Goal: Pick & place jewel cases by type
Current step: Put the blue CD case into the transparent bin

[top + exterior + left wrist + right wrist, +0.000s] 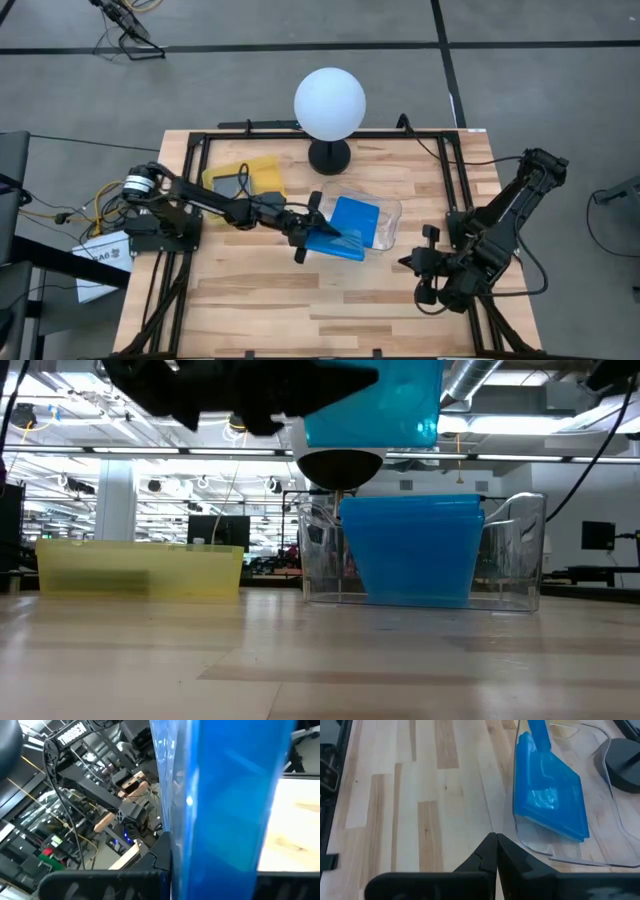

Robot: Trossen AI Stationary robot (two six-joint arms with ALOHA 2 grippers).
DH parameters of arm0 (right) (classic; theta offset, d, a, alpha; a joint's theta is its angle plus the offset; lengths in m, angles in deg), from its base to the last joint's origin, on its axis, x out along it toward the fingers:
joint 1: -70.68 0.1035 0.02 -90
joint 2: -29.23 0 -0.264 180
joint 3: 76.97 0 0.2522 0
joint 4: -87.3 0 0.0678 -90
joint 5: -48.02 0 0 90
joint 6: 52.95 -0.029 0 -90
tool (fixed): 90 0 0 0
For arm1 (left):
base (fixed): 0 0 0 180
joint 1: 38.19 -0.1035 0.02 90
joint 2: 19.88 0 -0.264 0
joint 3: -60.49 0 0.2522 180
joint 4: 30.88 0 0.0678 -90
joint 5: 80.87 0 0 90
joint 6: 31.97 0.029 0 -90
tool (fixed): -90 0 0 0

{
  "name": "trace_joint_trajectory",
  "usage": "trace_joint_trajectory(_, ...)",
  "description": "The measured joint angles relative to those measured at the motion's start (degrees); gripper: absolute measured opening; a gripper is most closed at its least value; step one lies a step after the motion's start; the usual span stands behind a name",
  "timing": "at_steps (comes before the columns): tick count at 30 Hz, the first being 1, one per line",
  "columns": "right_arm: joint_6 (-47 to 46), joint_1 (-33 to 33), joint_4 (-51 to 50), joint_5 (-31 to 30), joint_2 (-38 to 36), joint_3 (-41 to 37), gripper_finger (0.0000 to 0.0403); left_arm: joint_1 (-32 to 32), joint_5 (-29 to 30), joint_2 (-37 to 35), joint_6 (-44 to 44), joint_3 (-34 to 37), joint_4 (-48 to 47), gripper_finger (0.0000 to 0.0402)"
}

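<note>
The left gripper, near the tabletop's middle, is clenched on a blue jewel case held above the clear tray's near-left edge. Blue jewel cases are stacked in that tray. The right gripper waits pinched together and empty by the right edge.

Glossy blue plastic jewel cases, clear plastic tray, matt wood table

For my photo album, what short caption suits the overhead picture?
Left gripper carries a blue jewel case beside the clear tray of blue cases; right gripper waits shut.
</note>
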Motion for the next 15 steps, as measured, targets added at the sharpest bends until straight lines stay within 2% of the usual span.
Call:
trace_joint_trajectory(6, 0.0, -2.4, 0.7, 0.2, 0.0, 0.0, 0.0, -1.7, -1.5, 7.6, 0.8, -0.9, 9.3, 0.0004)
trace_joint_trajectory(15, 2.1, -6.2, 1.5, 0.2, 0.0, 0.0, 0.0, -4.0, -5.9, 13.3, 0.4, -2.7, 10.9, 0.0008)
